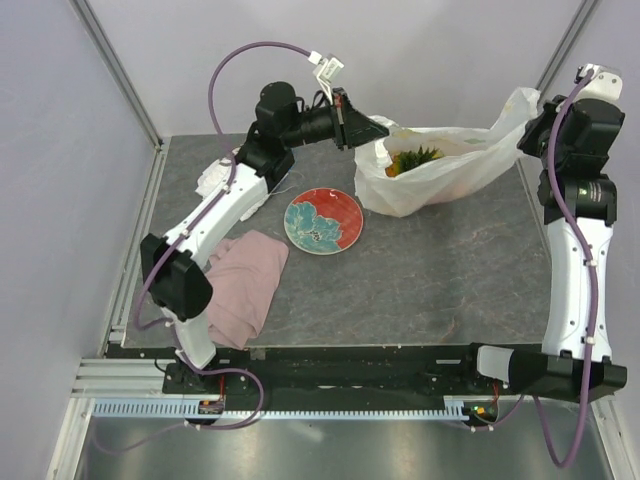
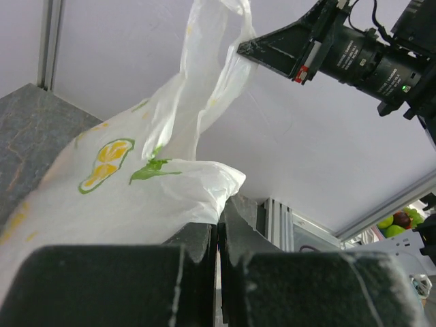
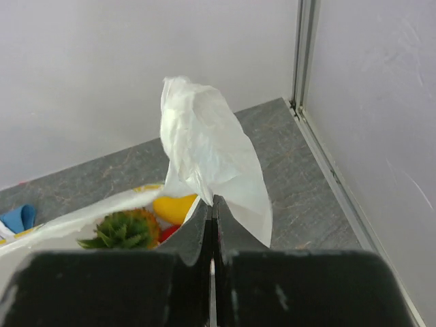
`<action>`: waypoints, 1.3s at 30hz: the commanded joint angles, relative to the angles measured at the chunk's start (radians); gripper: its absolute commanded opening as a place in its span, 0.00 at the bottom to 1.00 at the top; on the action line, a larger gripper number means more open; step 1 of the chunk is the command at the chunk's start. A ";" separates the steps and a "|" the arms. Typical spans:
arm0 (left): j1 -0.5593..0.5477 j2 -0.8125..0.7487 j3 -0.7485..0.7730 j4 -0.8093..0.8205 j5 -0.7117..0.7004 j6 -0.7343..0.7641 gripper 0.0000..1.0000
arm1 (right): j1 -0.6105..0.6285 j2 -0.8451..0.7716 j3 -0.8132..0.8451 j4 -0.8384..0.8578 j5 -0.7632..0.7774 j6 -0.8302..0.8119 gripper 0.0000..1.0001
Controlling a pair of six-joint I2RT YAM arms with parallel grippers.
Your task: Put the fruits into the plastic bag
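Note:
The plastic bag (image 1: 430, 175) is held up above the back of the table, translucent white with a lemon print (image 2: 105, 163). Inside it show a pineapple (image 3: 126, 228) with a green crown (image 1: 415, 158), a yellow mango (image 3: 176, 206) and a bit of a red piece (image 3: 167, 233). My left gripper (image 1: 383, 130) is shut on the bag's left rim (image 2: 204, 187), the film pinched between its jaws. At the other end my right gripper (image 1: 532, 118) is shut on a raised handle flap (image 3: 204, 143). The bag's mouth is stretched between the two grippers.
A red-and-teal plate (image 1: 323, 222) sits mid-table to the left of the bag. A pink cloth (image 1: 245, 285) lies under the left arm, and a white cloth (image 1: 215, 178) lies behind it. Walls and frame posts (image 1: 120, 70) close in the back and sides.

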 commanded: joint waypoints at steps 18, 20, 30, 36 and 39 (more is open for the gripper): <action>0.062 0.241 0.097 0.006 0.065 -0.027 0.29 | -0.115 0.123 -0.080 0.131 -0.163 0.010 0.00; 0.062 0.218 0.082 0.001 0.058 0.000 0.47 | -0.113 0.117 -0.080 0.130 -0.168 0.013 0.12; 0.073 -0.055 -0.113 -0.046 -0.209 0.194 0.96 | -0.115 0.024 -0.092 0.102 -0.206 0.014 0.83; 0.148 -0.204 -0.222 -0.039 -0.226 0.166 0.98 | -0.115 -0.059 -0.094 0.081 -0.218 0.019 0.93; 0.186 -0.296 -0.291 -0.055 -0.264 0.162 0.99 | -0.113 -0.108 -0.109 0.070 -0.223 0.022 0.94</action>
